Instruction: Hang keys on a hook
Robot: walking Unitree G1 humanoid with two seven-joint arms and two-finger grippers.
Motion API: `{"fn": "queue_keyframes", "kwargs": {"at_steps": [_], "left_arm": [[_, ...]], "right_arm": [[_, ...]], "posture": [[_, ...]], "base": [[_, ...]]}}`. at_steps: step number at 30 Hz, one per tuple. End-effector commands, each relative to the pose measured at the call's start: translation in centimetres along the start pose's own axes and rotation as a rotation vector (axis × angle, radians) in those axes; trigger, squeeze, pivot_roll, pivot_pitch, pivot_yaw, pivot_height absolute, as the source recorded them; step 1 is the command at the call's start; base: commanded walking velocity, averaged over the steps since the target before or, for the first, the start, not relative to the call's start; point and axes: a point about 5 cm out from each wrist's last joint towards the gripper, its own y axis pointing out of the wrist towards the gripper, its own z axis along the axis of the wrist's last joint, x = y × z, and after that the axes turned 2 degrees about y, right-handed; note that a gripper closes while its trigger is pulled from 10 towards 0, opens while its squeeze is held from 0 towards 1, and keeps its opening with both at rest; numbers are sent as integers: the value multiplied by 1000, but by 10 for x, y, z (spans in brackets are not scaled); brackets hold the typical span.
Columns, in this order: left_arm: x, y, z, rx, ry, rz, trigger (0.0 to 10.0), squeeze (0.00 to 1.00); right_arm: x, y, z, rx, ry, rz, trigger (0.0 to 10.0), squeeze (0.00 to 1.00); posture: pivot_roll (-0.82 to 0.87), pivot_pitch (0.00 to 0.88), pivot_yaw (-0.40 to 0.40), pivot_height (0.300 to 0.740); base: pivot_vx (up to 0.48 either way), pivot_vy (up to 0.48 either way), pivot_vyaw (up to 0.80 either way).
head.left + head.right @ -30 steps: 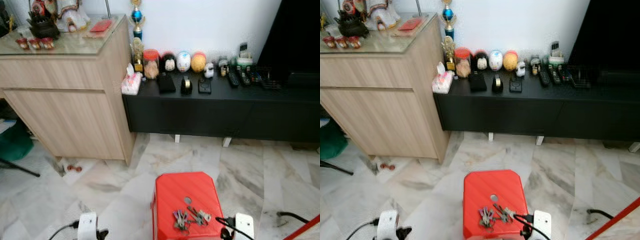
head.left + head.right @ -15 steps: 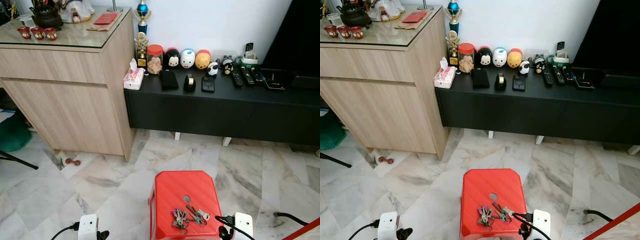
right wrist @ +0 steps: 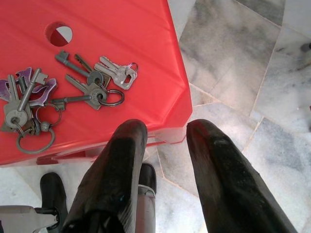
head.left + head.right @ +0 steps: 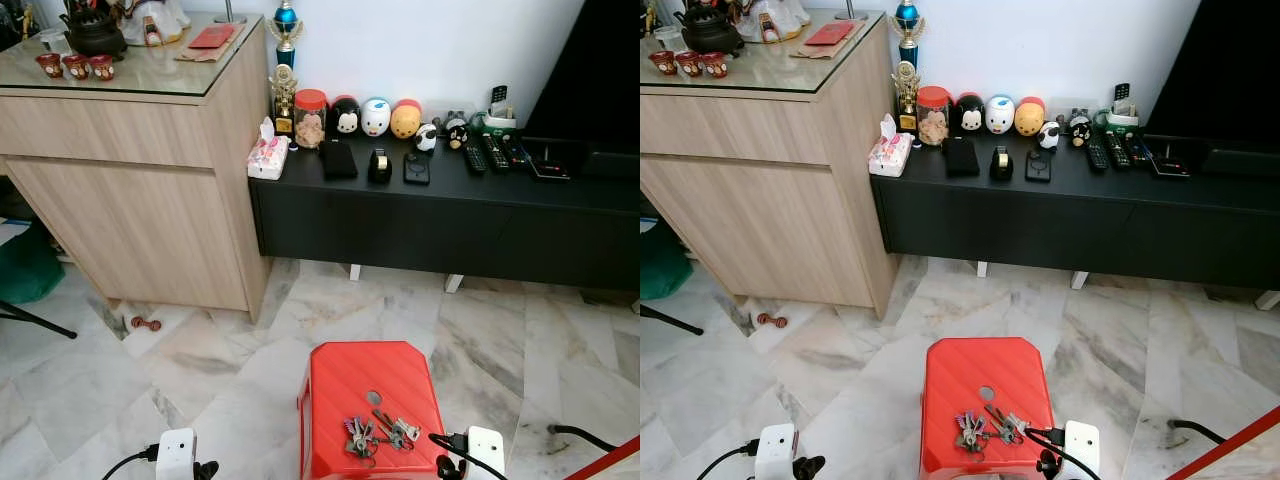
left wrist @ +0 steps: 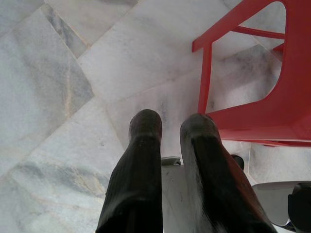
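Observation:
Two bunches of keys lie on a red plastic stool on the marble floor just in front of me. One bunch has purple heads; the other is plain metal. My right gripper hangs open beside the stool's near right corner, a little below the seat, with nothing between its fingers. My left gripper points at the floor to the left of the stool's leg, its fingers a small gap apart and empty.
A light wooden cabinet stands at the left. A low black console against the wall carries figurines, jars and remote controls. A small red dumbbell-shaped thing lies by the cabinet's foot. A black cable lies at the right.
One second ago the head views were blurred and slightly shifted; they are now steady. Keys, stool and both grippers stand as before.

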Motion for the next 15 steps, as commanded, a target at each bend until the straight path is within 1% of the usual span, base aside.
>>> {"fn": "queue_keyframes", "kwargs": {"at_steps": [1, 5, 15], "left_arm": [[1, -1, -6, -17, -9, 2, 10000, 0], [1, -1, -7, -20, -10, 2, 10000, 0], [1, -2, -8, -23, -11, 5, 10000, 0]], "right_arm": [[2, -1, -4, -17, -7, -7, 10000, 0], [2, -1, -2, -5, -13, 0, 10000, 0], [0, 0, 1, 5, -25, 16, 10000, 0]], "posture": [[153, 51, -61, 686], [155, 51, -63, 662], [156, 51, -65, 662]], "base": [[0, 0, 0], [0, 0, 0], [0, 0, 0]]}}
